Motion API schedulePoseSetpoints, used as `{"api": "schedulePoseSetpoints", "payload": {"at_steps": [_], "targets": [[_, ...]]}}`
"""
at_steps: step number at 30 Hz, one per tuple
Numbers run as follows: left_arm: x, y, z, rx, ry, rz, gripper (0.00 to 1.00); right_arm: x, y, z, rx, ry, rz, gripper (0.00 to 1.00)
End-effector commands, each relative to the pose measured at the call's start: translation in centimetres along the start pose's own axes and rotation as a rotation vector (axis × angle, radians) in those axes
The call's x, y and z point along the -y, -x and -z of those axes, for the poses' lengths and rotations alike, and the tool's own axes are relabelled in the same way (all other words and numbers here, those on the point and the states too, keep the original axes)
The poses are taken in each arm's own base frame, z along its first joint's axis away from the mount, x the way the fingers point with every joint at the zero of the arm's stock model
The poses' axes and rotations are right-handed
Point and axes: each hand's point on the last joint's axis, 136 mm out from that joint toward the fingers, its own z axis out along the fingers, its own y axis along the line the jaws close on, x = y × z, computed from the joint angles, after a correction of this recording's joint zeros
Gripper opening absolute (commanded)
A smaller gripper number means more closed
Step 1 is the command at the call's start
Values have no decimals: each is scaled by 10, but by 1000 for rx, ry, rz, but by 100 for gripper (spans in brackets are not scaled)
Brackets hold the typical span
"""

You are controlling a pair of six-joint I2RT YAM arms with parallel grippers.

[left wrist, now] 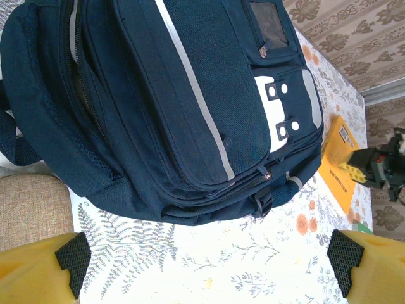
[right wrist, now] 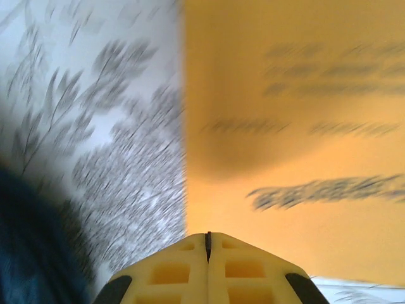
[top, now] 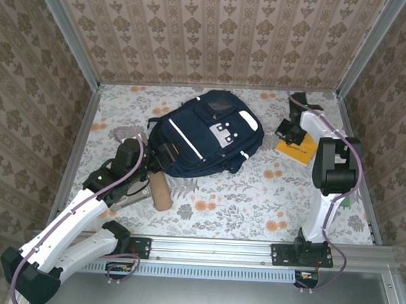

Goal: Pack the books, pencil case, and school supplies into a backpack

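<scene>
Beside backpack (top: 207, 135): pencil case (top: 161, 193) on table (top: 254, 209) | orange-yellow book (top: 300, 150) outside

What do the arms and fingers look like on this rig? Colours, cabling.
Both arms have white tubular links with black joint housings: left arm, right arm. A purple cable runs along each. The fingers are yellow plastic blocks with black ribbed pads; the right arm's fingers show moulded recesses.

- The backpack (top: 207, 135) is blocking the middle of the table (top: 255, 202).
- The pencil case (top: 161, 194) is lying just beside its near-left corner.
- Bare tabletop is stretching open in front of the backpack.
</scene>
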Motion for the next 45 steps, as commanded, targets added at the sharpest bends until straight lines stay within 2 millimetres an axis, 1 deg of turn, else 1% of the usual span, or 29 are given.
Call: {"api": "schedulePoseSetpoints", "payload": {"at_steps": [1, 3, 6, 9, 12, 13, 15, 19, 23, 26, 29, 30, 32, 33, 35, 36, 37, 38, 40, 41, 43, 45], "targets": [[-3, -3, -2, -16, 7, 3, 100, 27, 18, -3, 2, -73, 1, 7], [-3, -4, -3, -20, 8, 1, 100, 33, 19, -13, -34, -78, -7, 7], [1, -3, -4, -22, 1, -4, 100, 36, 6, -30, -120, -96, 0, 7], [3, -3, -4, -26, -6, -6, 100, 33, -14, -36, -150, -92, 13, 7], [4, -4, -6, -33, -13, -10, 100, 34, -43, -39, -199, -94, 18, 6], [4, -4, -6, -33, -14, -11, 100, 35, -55, -39, -221, -94, 21, 6], [4, -5, -6, -35, -14, -17, 100, 35, -77, -37, -246, -92, 40, 6], [5, -6, -10, -39, -21, -23, 100, 34, -125, -25, -278, -77, 83, 6], [9, -10, -19, -68, -34, -27, 100, 31, -176, -14, -319, -73, 131, 6], [16, -13, -27, -95, -46, -36, 100, 27, -210, -5, -331, -49, 144, 6], [29, -20, -37, -126, -64, -64, 100, 23, -230, 7, -322, -25, 161, 6], [34, -24, -42, -142, -72, -74, 100, 22, -233, 12, -314, -19, 168, 6], [50, -33, -53, -175, -103, -97, 99, 21, -229, 26, -279, -1, 175, 7], [59, -40, -58, -195, -121, -111, 99, 21, -226, 33, -251, 7, 181, 8], [79, -55, -71, -245, -158, -151, 98, 25, -210, 50, -159, 12, 199, 14], [87, -61, -77, -265, -167, -175, 97, 28, -203, 55, -125, 5, 205, 23], [97, -69, -84, -288, -178, -209, 96, 32, -194, 65, -68, 10, 204, 34], [105, -78, -92, -314, -181, -240, 94, 38, -186, 69, -28, 8, 195, 42], [119, -95, -107, -361, -188, -290, 91, 45, -177, 72, 13, 34, 184, 51], [127, -102, -115, -384, -194, -309, 89, 49, -173, 71, 24, 47, 174, 52], [136, -120, -129, -428, -199, -343, 86, 53, -167, 67, 20, 83, 149, 52], [141, -136, -145, -469, -193, -368, 85, 56, -165, 58, -18, 125, 121, 51]]}}
